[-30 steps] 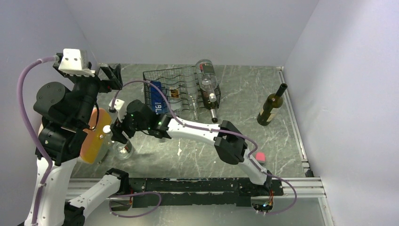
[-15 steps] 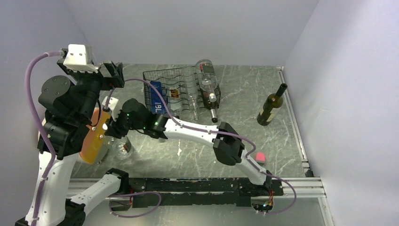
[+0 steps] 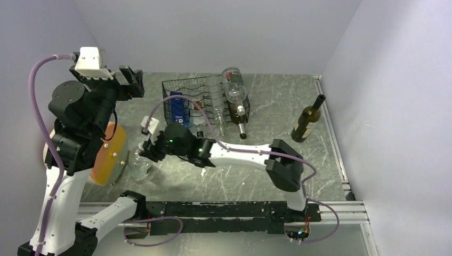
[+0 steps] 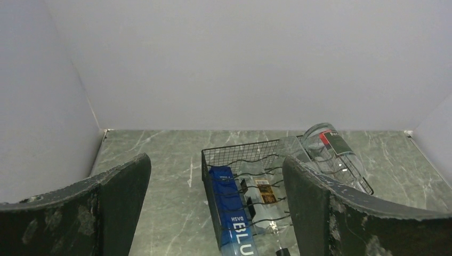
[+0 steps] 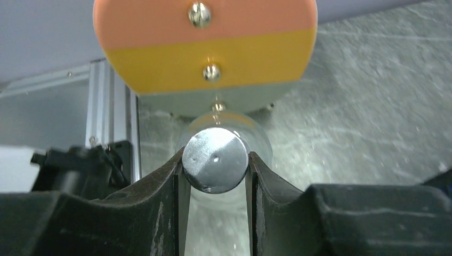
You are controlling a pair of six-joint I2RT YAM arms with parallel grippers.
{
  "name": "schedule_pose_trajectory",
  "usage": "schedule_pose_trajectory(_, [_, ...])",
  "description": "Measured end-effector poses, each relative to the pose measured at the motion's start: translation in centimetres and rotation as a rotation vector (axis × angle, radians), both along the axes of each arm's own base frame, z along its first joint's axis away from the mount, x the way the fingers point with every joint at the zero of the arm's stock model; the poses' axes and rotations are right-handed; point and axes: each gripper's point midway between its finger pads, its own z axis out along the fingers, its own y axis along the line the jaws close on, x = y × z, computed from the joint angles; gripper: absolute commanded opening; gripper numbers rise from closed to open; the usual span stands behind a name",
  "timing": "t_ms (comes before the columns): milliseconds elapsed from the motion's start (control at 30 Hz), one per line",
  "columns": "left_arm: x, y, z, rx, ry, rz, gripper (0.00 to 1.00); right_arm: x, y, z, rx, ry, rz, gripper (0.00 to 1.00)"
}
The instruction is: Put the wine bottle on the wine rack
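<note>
The right end effector pinches the clear glass wine bottle's silver cap; lifting it onto the black wire-mesh wine rack beyond remains.

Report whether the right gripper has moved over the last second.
Yes. The right gripper shifted rightward in the top view, closer to the black wire-mesh wine rack, and shut on the clear glass bottle's silver cap.

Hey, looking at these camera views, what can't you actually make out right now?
Clear glass bottle with a round silver cap: right wrist view, most of its body hidden under the cap and the right gripper.
Black wire-mesh wine rack: left wrist view, near end cut off by the bottom edge.
Dark green glass bottle: top view, label too small to read.
</note>
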Motion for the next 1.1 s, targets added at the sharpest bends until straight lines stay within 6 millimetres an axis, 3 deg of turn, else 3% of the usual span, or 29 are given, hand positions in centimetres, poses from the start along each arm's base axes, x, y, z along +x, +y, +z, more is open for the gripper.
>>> schedule_pose_trajectory(100, [0.4, -0.5, -0.8, -0.011, 0.020, -0.015, 0.97, -0.2, -3.1, -0.5, -0.013, -0.002, -0.036, 0.00])
schedule_pose_trajectory(267, [1.8, -1.7, -3.9, -0.032, 0.102, -0.048, 0.97, -1.0, -7.6, -2.1, -0.030, 0.003, -0.073, 0.00])
schedule_pose_trajectory(500, [3.2, -2.4, -7.1, -0.041, 0.185, -0.051, 0.97, -2.8, -13.7, -6.1, -0.111, 0.045, -0.095, 0.00])
schedule_pose_trajectory(767, [3.4, -3.1, -9.9, -0.088, 0.254, -0.062, 0.97, -4.5, -18.1, -10.0, -0.264, 0.111, -0.083, 0.00])
schedule_pose_trajectory(1100, [3.4, -3.7, -18.0, -0.137, 0.467, -0.039, 0.97, -6.0, -22.2, -15.7, -0.442, 0.192, -0.100, 0.00])
